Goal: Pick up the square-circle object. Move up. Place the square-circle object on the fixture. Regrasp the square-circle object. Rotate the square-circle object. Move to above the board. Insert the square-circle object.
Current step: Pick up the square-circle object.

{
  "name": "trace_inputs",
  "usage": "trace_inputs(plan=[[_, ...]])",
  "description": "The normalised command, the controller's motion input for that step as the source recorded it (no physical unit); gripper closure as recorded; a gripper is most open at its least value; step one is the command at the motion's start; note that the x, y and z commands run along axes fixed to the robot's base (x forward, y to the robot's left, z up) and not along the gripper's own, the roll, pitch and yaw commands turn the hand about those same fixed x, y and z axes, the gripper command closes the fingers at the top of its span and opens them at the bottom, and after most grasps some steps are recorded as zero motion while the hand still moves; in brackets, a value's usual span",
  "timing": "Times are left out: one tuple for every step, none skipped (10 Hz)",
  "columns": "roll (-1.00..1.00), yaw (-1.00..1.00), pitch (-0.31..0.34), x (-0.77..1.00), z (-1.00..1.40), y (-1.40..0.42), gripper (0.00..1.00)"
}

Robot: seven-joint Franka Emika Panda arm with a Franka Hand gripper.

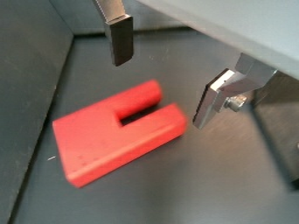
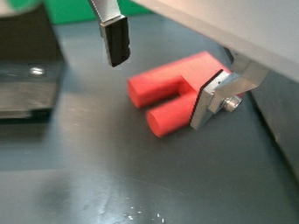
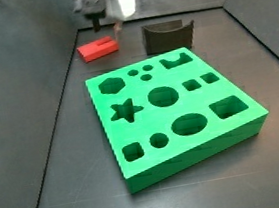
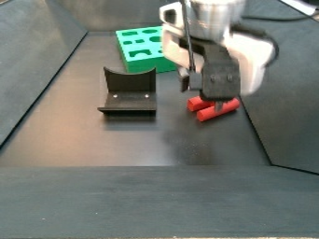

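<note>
The square-circle object (image 1: 111, 136) is a small red block with a notch at one end, lying flat on the dark floor. It shows in both wrist views (image 2: 170, 87) and both side views (image 3: 96, 49) (image 4: 214, 108). My gripper (image 1: 166, 74) is open and empty, its fingers (image 1: 119, 42) hanging just above the block, apart from it. The gripper also shows in the wrist view (image 2: 163, 74) and in both side views (image 3: 101, 21) (image 4: 206, 86). The fixture (image 3: 167, 35) (image 4: 127, 93) stands beside the block. The green board (image 3: 170, 106) (image 4: 147, 47) lies further off.
Dark walls enclose the floor on all sides (image 3: 38, 53). The fixture's base plate (image 2: 24, 87) lies close beside the gripper. A corner of the board (image 2: 24, 5) shows behind it.
</note>
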Motion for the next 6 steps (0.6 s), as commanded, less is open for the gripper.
trace_inputs(plan=[[-0.13,-0.5,-0.38,-0.38,-0.39,0.0,0.0],[-0.15,-0.39,-0.434,-0.42,-0.31,0.0,0.0],[-0.11,-0.2,-0.333,-0.27,-0.17,0.0,0.0],[-0.13,-0.08,-0.284,-0.22,-0.21,0.05,0.0],[-0.07,-0.09,-0.16,-0.07,-0.22,0.02,0.0],[-0.13,-0.03,-0.114,0.0,-0.26,0.0,0.0]])
